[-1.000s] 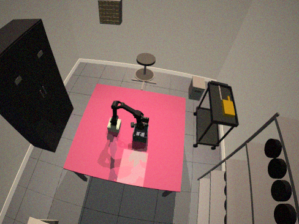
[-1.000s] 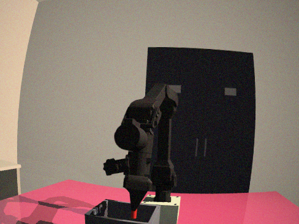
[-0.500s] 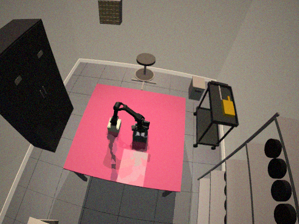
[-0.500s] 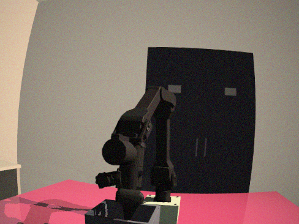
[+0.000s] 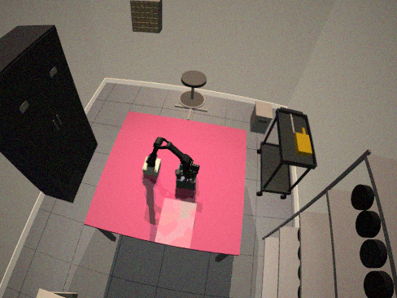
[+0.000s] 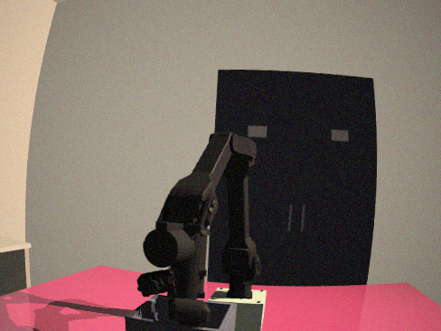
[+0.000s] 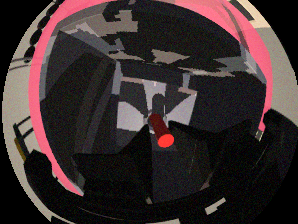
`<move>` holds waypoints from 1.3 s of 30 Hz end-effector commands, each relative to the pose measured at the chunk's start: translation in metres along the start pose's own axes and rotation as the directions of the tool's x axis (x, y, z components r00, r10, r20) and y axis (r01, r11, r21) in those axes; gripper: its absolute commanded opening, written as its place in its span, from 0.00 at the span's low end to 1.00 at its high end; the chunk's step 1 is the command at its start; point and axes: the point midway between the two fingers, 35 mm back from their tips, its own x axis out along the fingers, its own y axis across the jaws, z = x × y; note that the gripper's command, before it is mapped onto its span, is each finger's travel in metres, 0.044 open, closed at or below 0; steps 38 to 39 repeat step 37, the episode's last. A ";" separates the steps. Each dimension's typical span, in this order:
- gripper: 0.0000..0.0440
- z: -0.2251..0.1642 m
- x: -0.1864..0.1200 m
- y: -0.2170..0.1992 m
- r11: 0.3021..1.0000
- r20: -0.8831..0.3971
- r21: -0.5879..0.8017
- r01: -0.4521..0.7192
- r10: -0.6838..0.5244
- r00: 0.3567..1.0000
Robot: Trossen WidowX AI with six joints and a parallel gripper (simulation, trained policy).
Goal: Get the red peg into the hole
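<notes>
Top view first: the arm (image 5: 176,151) (image 6: 182,194) reaches across the pink table (image 5: 220,183) (image 6: 339,312) (image 7: 35,100) with its gripper (image 5: 186,175) (image 6: 192,312) (image 7: 158,126) down at the open box (image 5: 185,185) (image 6: 229,316) (image 7: 215,105). The peg cannot be made out from up there, so this view gives no warning of a tilt or a poor fit.

The exterior view shows the hand sunk behind the near wall, its fingertips hidden. With the walls so close around it, a sideways drift could bring the hand against a wall and nudge the box, or wedge the hand on its way out.

In the wrist view the red peg (image 7: 161,130) is inside the box, its bright near end between the fingertips and its far end at the middle of the pale plate (image 7: 131,119). The fingers stand a little apart and seem to have let go of it. Whether it is fully seated cannot be told; a fair part of its length shows. If it is only resting at the mouth of the hole, it could lean or topple once the hand leaves. The narrow gap is another risk: a finger could catch the peg during the lift and draw it out, or tip it if the wrist swings before rising clear.
</notes>
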 end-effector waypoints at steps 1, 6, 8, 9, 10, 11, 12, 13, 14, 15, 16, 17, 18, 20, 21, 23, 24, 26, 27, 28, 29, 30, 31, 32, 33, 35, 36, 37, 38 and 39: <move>0.25 0.000 -0.001 0.003 1.000 -0.020 -0.008 -0.005 0.005 1.000; 0.36 0.003 -0.010 0.008 1.000 -0.075 0.006 -0.030 0.030 0.997; 0.37 0.004 -0.014 0.010 0.999 -0.099 0.013 -0.042 0.043 0.994; 0.38 0.005 -0.016 0.010 0.999 -0.111 0.016 -0.048 0.049 0.993; 0.39 0.005 -0.018 0.011 0.998 -0.122 0.019 -0.053 0.055 0.991; 0.40 0.006 -0.020 0.012 0.998 -0.132 0.022 -0.058 0.061 0.989; 0.41 0.006 -0.022 0.013 0.998 -0.142 0.024 -0.063 0.066 0.988; 0.41 0.007 -0.024 0.013 0.997 -0.151 0.027 -0.069 0.072 0.986; 0.43 0.008 -0.026 0.014 0.997 -0.159 0.029 -0.074 0.078 0.984; 0.43 0.009 -0.028 0.015 0.996 -0.167 0.031 -0.081 0.085 0.982; 0.43 0.010 -0.031 0.016 0.996 -0.175 0.034 -0.087 0.092 0.980; 0.45 0.011 -0.033 0.016 0.995 -0.181 0.037 -0.094 0.099 0.978; 0.45 0.012 -0.035 0.017 0.994 -0.188 0.039 -0.101 0.107 0.976; 0.47 0.014 -0.040 0.019 0.992 -0.199 0.044 -0.117 0.123 0.972; 0.48 0.015 -0.042 0.020 0.991 -0.204 0.047 -0.124 0.131 0.970; 0.49 0.018 -0.047 0.022 0.989 -0.212 0.051 -0.140 0.148 0.966; 0.49 0.019 -0.049 0.023 0.988 -0.215 0.054 -0.148 0.156 0.964; 0.50 0.022 -0.054 0.025 0.985 -0.221 0.058 -0.165 0.173 0.960; 0.51 0.024 -0.057 0.026 0.983 -0.223 0.060 -0.173 0.182 0.958; 0.51 0.025 -0.059 0.027 0.981 -0.226 0.062 -0.182 0.191 0.955; 0.51 0.027 -0.062 0.028 0.980 -0.227 0.064 -0.191 0.200 0.953; 0.52 0.028 -0.064 0.029 0.978 -0.229 0.065 -0.199 0.209 0.951; 0.52 0.030 -0.067 0.030 0.976 -0.230 0.067 -0.208 0.218 0.949; 0.53 0.032 -0.069 0.031 0.974 -0.231 0.068 -0.217 0.227 0.946; 0.53 0.033 -0.072 0.032 0.972 -0.232 0.069 -0.226 0.236 0.944; 0.54 0.037 -0.077 0.034 0.967 -0.233 0.070 -0.244 0.254 0.939; 0.54 0.039 -0.080 0.035 0.965 -0.233 0.071 -0.254 0.263 0.936; 0.54 0.041 -0.083 0.037 0.962 -0.233 0.071 -0.264 0.273 0.933; 0.54 0.041 -0.083 0.037 0.962 -0.233 0.071 -0.264 0.273 0.933; 0.54 0.041 -0.083 0.037 0.962 -0.233 0.071 -0.264 0.273 0.933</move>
